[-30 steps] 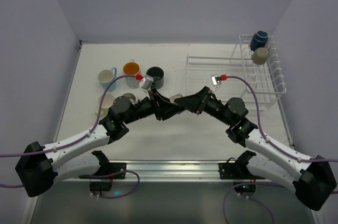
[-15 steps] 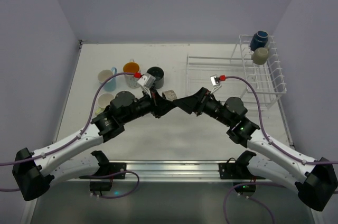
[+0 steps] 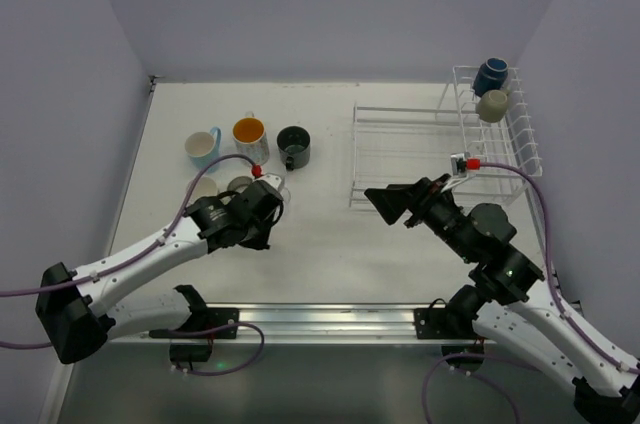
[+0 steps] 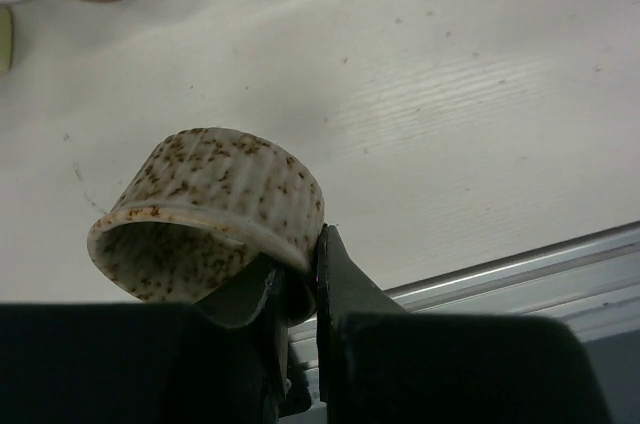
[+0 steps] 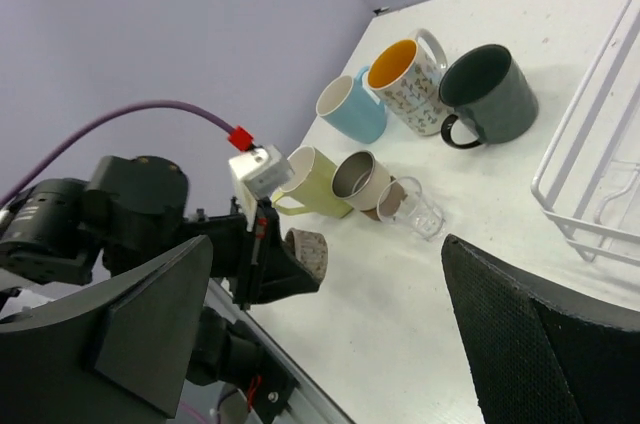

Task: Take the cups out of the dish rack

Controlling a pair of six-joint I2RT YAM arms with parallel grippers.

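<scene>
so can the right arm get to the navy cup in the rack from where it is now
Probably yes. The right end effector is open and empty, and the navy cup sits exposed at the top of the dish rack, in its tall basket. Only the beige cup beside it crowds the grasp.

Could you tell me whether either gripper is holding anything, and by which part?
The left gripper pinches the speckled cup by its rim, one finger inside, one outside. The right gripper is open and empty.

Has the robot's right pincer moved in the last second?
Yes. The right pincer has pulled back to the right, from just left of the dish rack to over its near-left corner, and it is open.
</scene>
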